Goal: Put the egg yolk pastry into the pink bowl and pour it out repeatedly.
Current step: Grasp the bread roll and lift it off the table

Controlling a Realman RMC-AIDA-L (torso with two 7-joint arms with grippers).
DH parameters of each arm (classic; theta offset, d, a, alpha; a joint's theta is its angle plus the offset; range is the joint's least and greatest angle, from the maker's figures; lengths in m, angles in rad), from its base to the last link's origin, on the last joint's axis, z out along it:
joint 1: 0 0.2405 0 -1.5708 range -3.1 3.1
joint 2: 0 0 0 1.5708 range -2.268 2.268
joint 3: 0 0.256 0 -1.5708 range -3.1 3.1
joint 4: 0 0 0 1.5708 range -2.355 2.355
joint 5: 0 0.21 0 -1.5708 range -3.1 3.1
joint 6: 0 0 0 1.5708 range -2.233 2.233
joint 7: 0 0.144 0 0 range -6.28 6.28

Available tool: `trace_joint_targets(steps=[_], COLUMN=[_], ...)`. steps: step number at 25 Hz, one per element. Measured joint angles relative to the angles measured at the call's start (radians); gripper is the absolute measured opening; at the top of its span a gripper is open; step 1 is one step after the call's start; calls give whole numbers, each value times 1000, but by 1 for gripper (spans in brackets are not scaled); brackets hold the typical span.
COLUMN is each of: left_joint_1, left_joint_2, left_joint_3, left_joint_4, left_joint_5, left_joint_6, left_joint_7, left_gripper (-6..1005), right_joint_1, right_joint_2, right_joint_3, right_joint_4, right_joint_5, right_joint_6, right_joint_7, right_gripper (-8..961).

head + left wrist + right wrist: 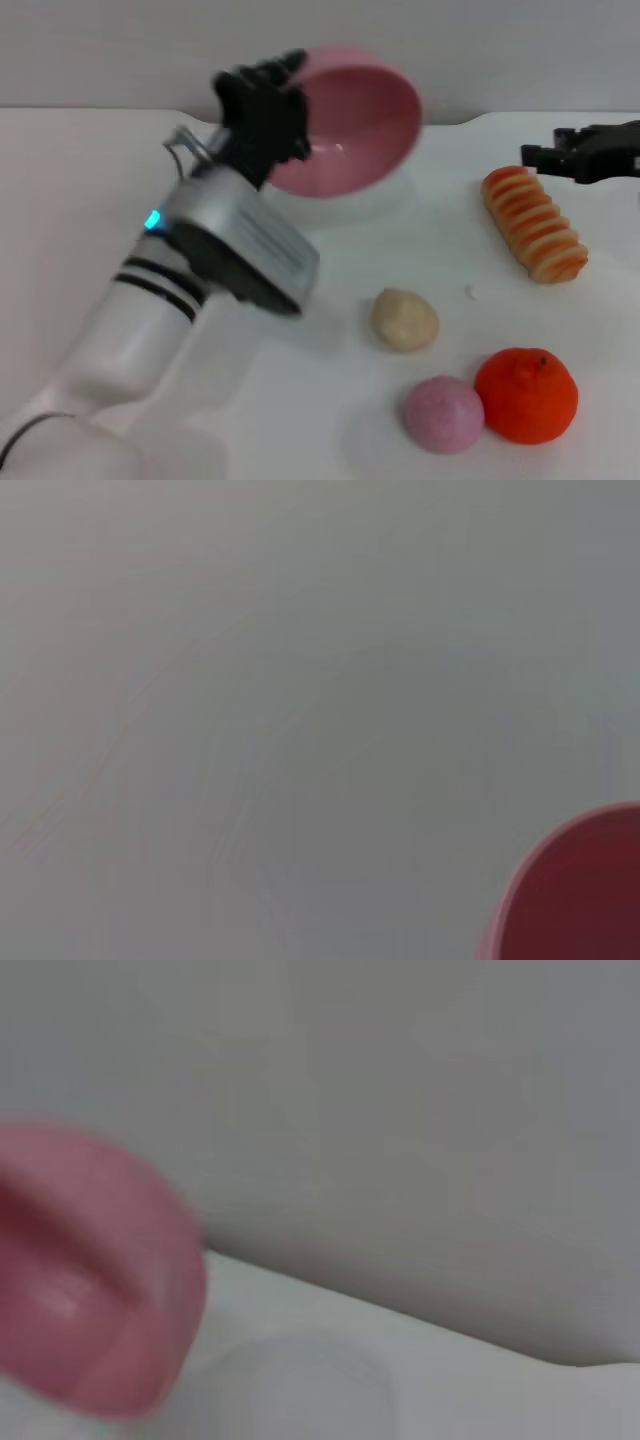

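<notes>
A ridged bread roll (534,224) with orange stripes lies slantwise on the right side of the white desk (90,180). Nearer the front edge sits an orange (526,394), and a pink ball (444,414) lies just beside it on its left, touching or nearly so. A tiny speck (468,292) rests on the desk between the roll and those two, and a grey wall (120,50) rises behind the desk.

A white counter (80,180) was seen carrying four items: the egg yolk pastry (405,319) near centre, a pink ball (444,413) at its 5 o'clock touching an orange (526,394), and a ridged bread roll (534,223) at 2 o'clock.
</notes>
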Motion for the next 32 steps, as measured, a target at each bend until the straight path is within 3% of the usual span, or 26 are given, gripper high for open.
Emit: trace_joint_targets(steps=[3, 5, 9, 14, 19, 21, 24, 32], left_joint_1=[29, 58, 75, 16, -1, 3, 14, 66], left_joint_2=[9, 12, 11, 17, 22, 23, 22, 14], left_joint_3=[-126, -255, -603, -1033, -1328, -1408, -1453, -1427], left_joint_4=[104, 185, 298, 305, 329, 366, 420, 539], left_joint_5=[-84, -106, -127, -116, -13, 54, 142, 215], left_joint_6=[163, 364, 947, 1541, 1880, 1994, 2125, 2226], left_joint_7=[-76, -129, -239, -418, -553, -615, -686, -757], left_gripper=[1, 0, 1, 1, 1, 1, 1, 0], right_joint_1=[8, 14, 31, 56, 80, 96, 119, 210], right_joint_2=[0, -1, -2, -3, -4, -4, -4, 0], right_joint_3=[-44, -79, -151, -229, -250, -252, -276, -418], right_joint_4=[0, 0, -1, -4, -3, 0, 7, 106], right_joint_5=[0, -2, -4, -6, -8, -17, -46, -187], right_joint_6=[0, 0, -3, -38, -107, -147, -182, -200], right_joint_7=[-1, -2, -3, 0, 6, 9, 24, 144], right_gripper=[572, 572, 572, 572, 572, 572, 572, 563])
